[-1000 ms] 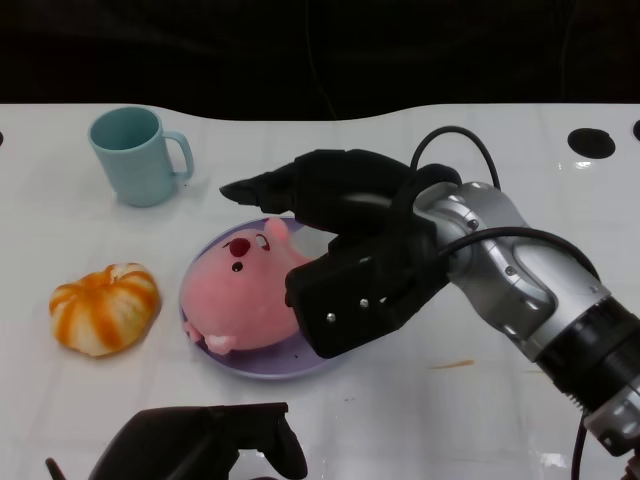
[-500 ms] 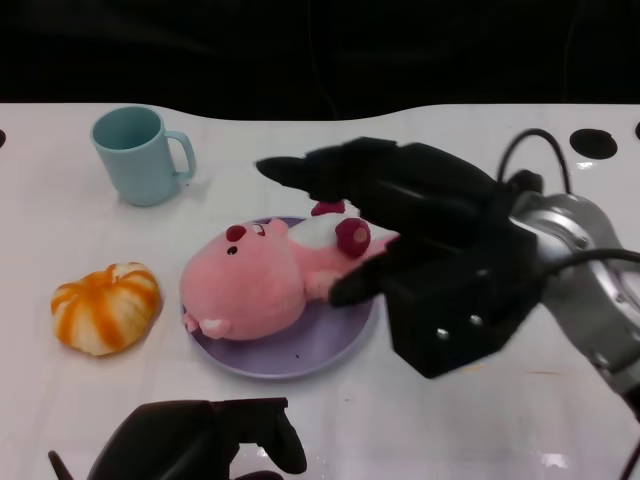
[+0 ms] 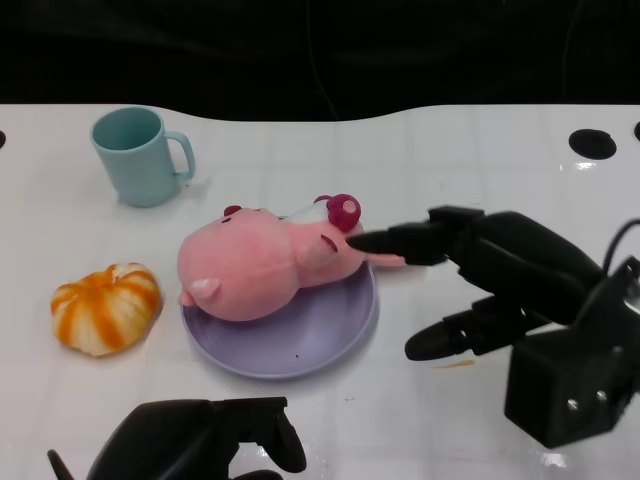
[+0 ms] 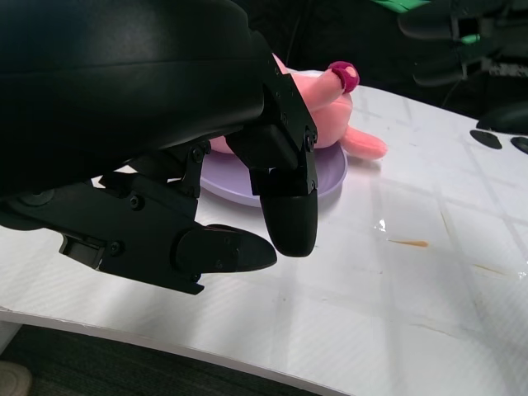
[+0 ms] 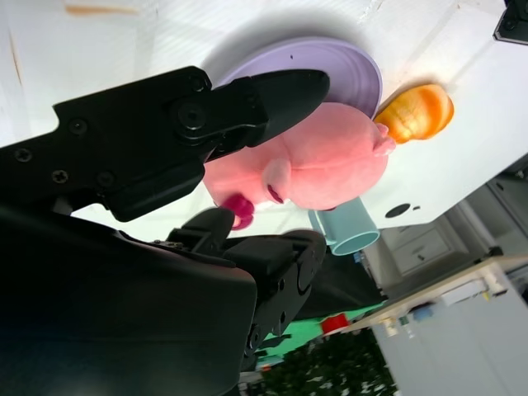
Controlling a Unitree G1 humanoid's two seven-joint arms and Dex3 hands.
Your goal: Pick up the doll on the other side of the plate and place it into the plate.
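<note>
My right hand [image 3: 500, 290] hangs just to the right of the plate [image 3: 320, 340] with its fingers spread and nothing in them, one fingertip close to the doll [image 3: 265, 268]. The pink doll lies on its side in the purple plate, one limb sticking out over the right rim. My left hand [image 3: 205, 445] sits low near the table's front edge, fingers curled in and holding nothing.

The right robot hand [image 3: 490, 285] hovers well above the surface [image 3: 450, 420] with fingers spread apart and holding nothing (its upper finger stretched farthest out), while the left robot hand [image 3: 200, 445] rests low, fingers curled inward.
</note>
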